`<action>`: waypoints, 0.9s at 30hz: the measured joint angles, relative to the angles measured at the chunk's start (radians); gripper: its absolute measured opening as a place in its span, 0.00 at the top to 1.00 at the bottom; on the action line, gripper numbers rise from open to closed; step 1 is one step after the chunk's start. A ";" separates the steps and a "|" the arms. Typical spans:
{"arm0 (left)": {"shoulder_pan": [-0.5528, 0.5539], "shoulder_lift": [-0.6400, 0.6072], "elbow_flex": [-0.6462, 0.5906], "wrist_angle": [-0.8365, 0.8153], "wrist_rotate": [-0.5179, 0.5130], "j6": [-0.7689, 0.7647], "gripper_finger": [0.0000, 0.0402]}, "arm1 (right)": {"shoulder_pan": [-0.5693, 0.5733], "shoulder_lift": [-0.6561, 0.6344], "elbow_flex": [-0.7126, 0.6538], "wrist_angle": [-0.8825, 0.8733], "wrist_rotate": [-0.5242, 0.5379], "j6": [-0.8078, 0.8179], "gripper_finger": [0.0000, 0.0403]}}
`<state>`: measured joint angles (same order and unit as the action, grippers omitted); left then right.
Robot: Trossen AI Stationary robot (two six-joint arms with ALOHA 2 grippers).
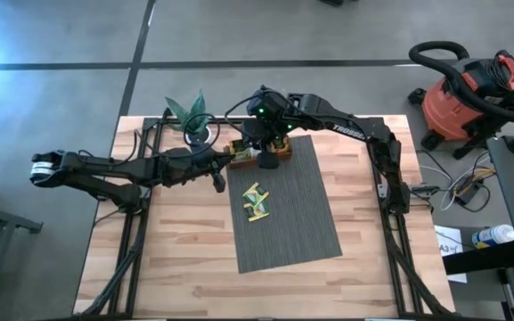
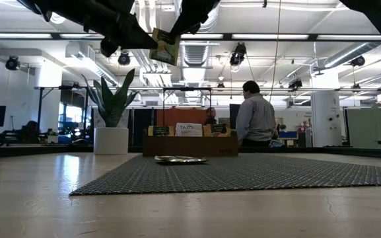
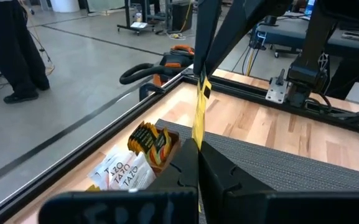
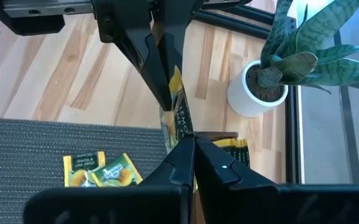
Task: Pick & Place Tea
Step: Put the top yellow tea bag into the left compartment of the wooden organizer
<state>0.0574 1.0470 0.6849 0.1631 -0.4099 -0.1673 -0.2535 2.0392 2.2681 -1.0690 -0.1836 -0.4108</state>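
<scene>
Between both claws, half-hidden sachet (image 4: pixel 178 115)

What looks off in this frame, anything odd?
One thing: both grippers are shut on the same yellow tea sachet, held in the air above the wooden tea tray. Left gripper and right gripper pinch opposite edges. Sachets on the grey mat lie in a loose pile.
</scene>
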 joint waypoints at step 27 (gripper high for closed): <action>-0.171 -0.039 -0.005 -0.481 -0.363 -0.362 0.73 | -0.054 -0.002 -0.165 0.052 -0.059 0.089 0.98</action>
<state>-0.1131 1.0084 0.6799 -0.3178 -0.7727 -0.5290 -0.3071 2.0374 2.1034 -1.0171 -0.2426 -0.3218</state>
